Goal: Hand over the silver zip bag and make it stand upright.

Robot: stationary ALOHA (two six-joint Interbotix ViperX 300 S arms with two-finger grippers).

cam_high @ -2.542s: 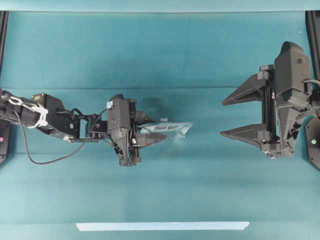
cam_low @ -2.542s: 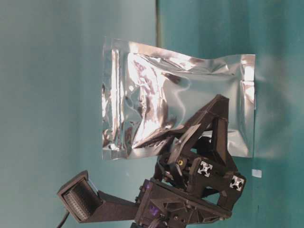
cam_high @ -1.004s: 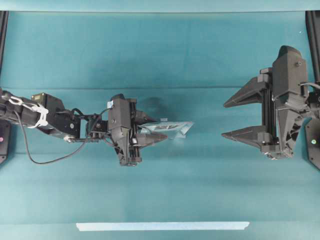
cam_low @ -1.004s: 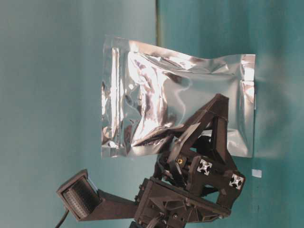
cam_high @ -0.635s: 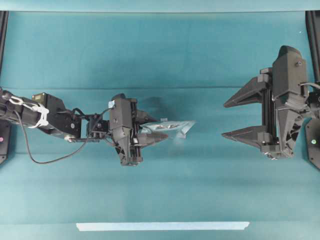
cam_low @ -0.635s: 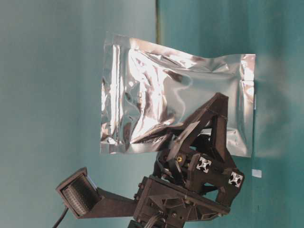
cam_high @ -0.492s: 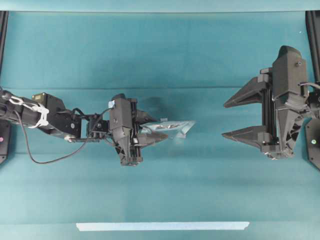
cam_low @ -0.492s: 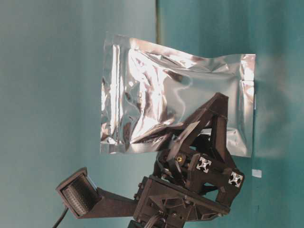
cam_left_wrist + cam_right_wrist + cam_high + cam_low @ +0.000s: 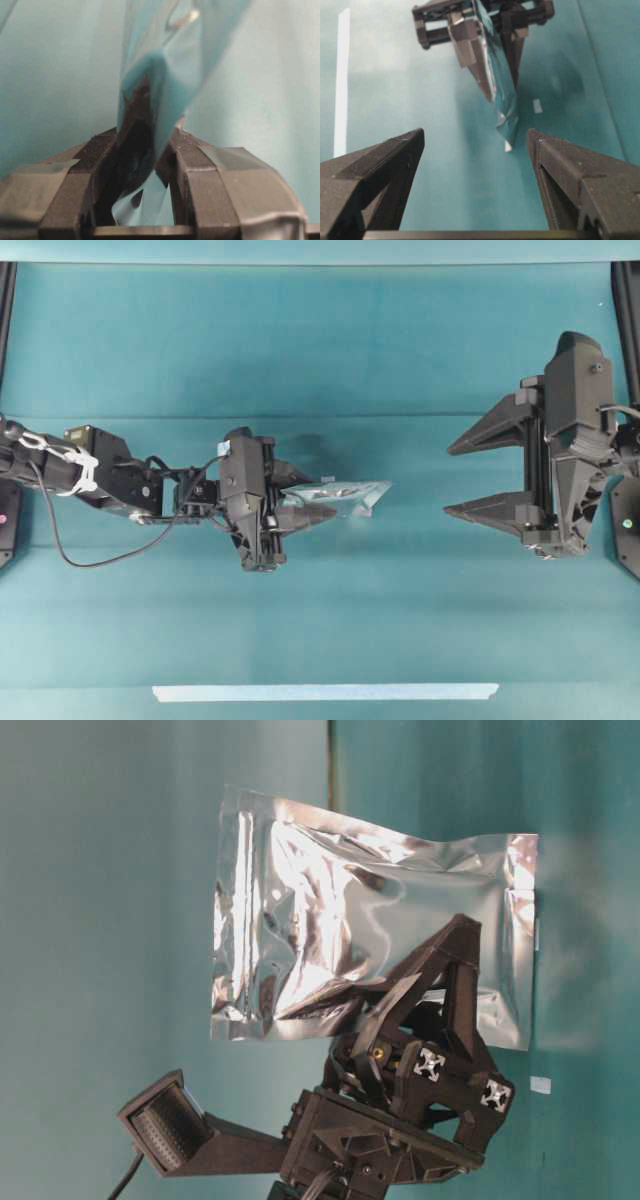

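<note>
Facing your wide-open right pincer (image 9: pixel 478 476), the crinkled silver foil zip bag (image 9: pixel 345 495), clamped in the left pincer (image 9: pixel 308 502), points lengthwise at it, well apart.

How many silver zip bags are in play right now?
1. The silver zip bag is pinched edge-on in the left gripper, held out toward the open right gripper. No view shows another one.

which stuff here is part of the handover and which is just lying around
Part of the job:
- shiny crinkled silver foil zip bag
- left claw, shut on the bag
- right claw, open, apart from it

Lying about:
- long pale tape strip
- small pale scrap
</note>
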